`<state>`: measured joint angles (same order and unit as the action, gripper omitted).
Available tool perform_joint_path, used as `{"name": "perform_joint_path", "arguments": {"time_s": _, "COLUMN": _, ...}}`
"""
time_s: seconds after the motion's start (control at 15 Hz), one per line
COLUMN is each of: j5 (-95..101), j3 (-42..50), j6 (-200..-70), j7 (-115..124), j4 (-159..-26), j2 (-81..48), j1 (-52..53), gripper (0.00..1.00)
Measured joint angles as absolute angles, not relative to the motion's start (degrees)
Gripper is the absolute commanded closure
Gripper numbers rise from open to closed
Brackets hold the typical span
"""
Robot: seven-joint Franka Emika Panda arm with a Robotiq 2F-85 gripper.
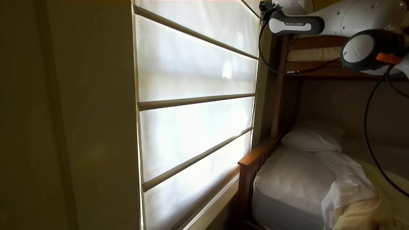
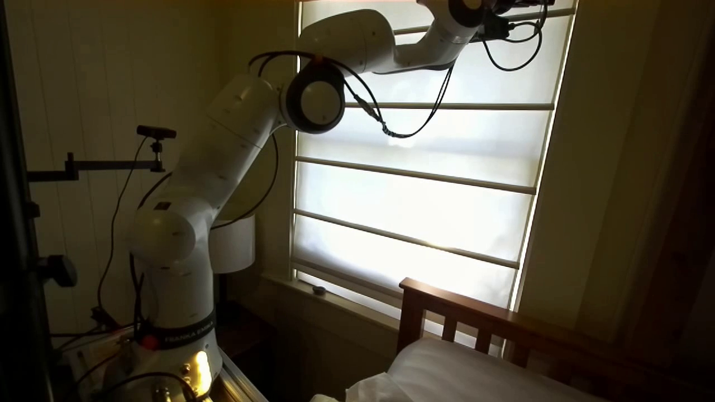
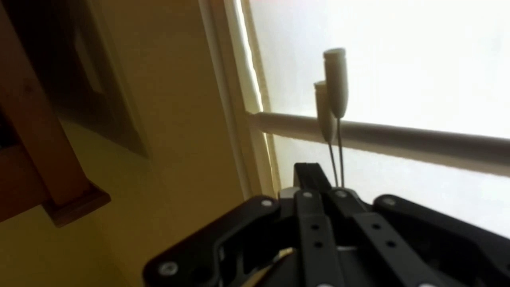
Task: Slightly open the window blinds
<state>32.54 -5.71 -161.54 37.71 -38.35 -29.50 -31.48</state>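
The window blinds are a large backlit cream-white shade with horizontal folds, hanging over the window in both exterior views [image 1: 195, 131] [image 2: 413, 192]. They fill the right of the wrist view [image 3: 406, 59]; a narrow bright gap shows along their edge. Two pale cord tassels [image 3: 336, 81] on thin cords [image 3: 341, 155] are in front of the blinds in the wrist view. My gripper [image 3: 312, 173] has its fingertips together just beside the cords. The cords run behind the gripper's right finger, and I see none between the tips. In an exterior view the gripper [image 1: 266, 9] is high by the blinds' far edge.
A wooden bunk bed [image 1: 255, 153] with white bedding [image 1: 297, 172] stands beside the window. Its post [image 3: 51, 151] shows left in the wrist view. A lamp [image 2: 232, 245] stands behind the arm's base. Arm cables [image 2: 413, 134] hang in front of the blinds.
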Motion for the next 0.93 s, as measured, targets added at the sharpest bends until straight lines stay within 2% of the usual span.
{"name": "perform_joint_path", "arguments": {"time_s": 0.33, "j5": 32.18, "j3": -8.86, "j6": -160.82, "j7": 33.43, "j4": -39.07, "j2": -30.02, "j1": -31.46, "gripper": 1.0}}
{"name": "perform_joint_path", "arguments": {"time_s": 0.4, "j5": 32.18, "j3": -9.63, "j6": -160.34, "j7": 31.75, "j4": -39.54, "j2": -30.01, "j1": -31.33, "gripper": 0.74}}
{"name": "perform_joint_path", "arguments": {"time_s": 0.47, "j5": 32.21, "j3": -9.96, "j6": -160.02, "j7": 30.82, "j4": -39.97, "j2": -30.01, "j1": -31.14, "gripper": 0.73}}
{"name": "perform_joint_path", "arguments": {"time_s": 0.67, "j5": 32.71, "j3": -9.3, "j6": -159.9, "j7": 31.2, "j4": -40.44, "j2": -30.1, "j1": -30.54, "gripper": 0.53}}
{"name": "perform_joint_path", "arguments": {"time_s": 0.93, "j5": 36.1, "j3": -4.07, "j6": -159.95, "j7": 38.73, "j4": -39.94, "j2": -30.1, "j1": -28.72, "gripper": 0.26}}
